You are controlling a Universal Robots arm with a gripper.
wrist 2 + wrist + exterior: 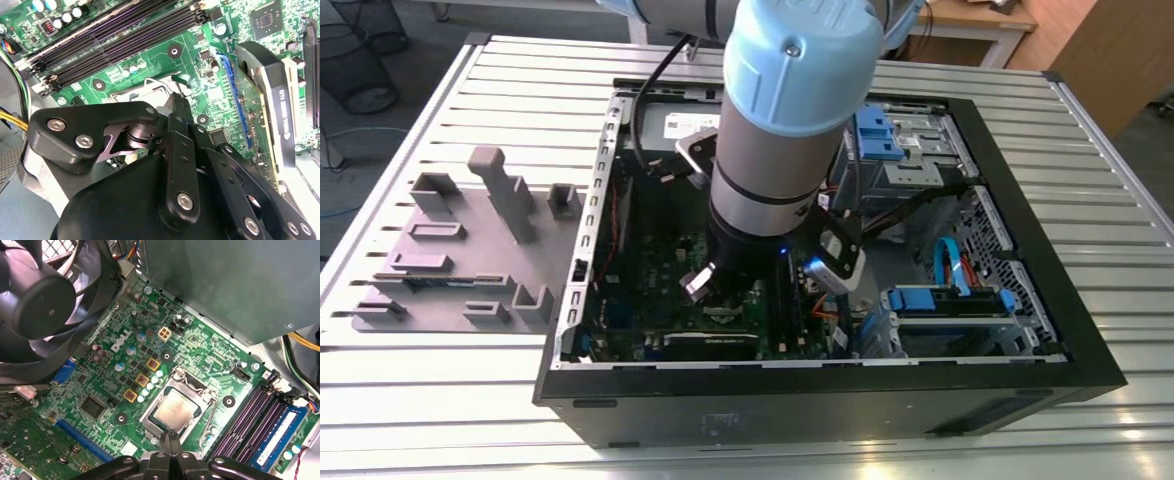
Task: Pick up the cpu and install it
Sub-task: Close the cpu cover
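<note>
With our claw [170, 436] pinched together just above the seated cpu [172, 407], we risk scratching it by dipping.

End effector [176, 102] low over the green motherboard [200, 65]

In the second wrist view its black linkage arms and bolted plates fill the foreground, and the fingers meet in a narrow tip just at the metal socket frame [142, 87]. Beyond the frame run long black memory slots [120, 37] with white end clips. To one side stands an expansion card [270, 95] on edge, with a blue slot [235, 100] beside it. Yellow and black cables [12, 107] run along the opposite edge.
</note>
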